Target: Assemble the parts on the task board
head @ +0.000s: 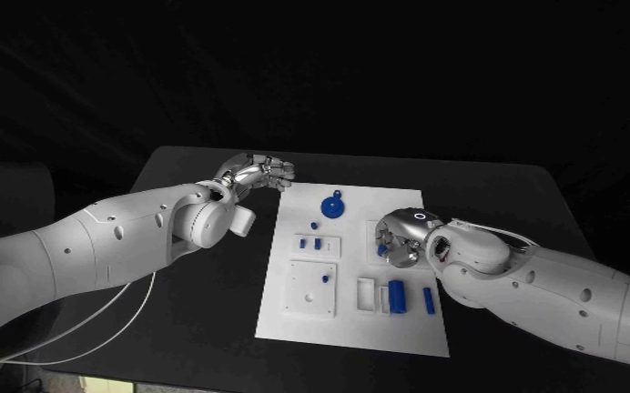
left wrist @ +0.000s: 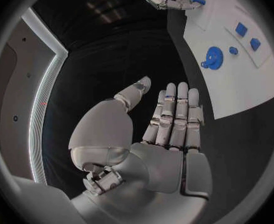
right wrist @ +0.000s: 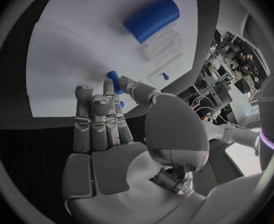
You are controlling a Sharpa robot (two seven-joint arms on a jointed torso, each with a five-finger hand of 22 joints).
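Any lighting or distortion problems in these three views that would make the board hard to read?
Head view: dark surroundings, the task board bright and readable. Left wrist view: fisheye bends the board's edges behind the left hand. Right wrist view: the right hand hides much of the board; the blue cylinder looks enlarged.

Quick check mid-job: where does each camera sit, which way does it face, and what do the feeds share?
Head view: on the robot's head, looking down at the table and board; both arms enter, left hand, right hand.
Left wrist view: behind the left hand, facing the board's edge and blue disc.
Right wrist view: behind the right hand, over the board and blue cylinder.
Shared: all show the board; head and left wrist show the disc.
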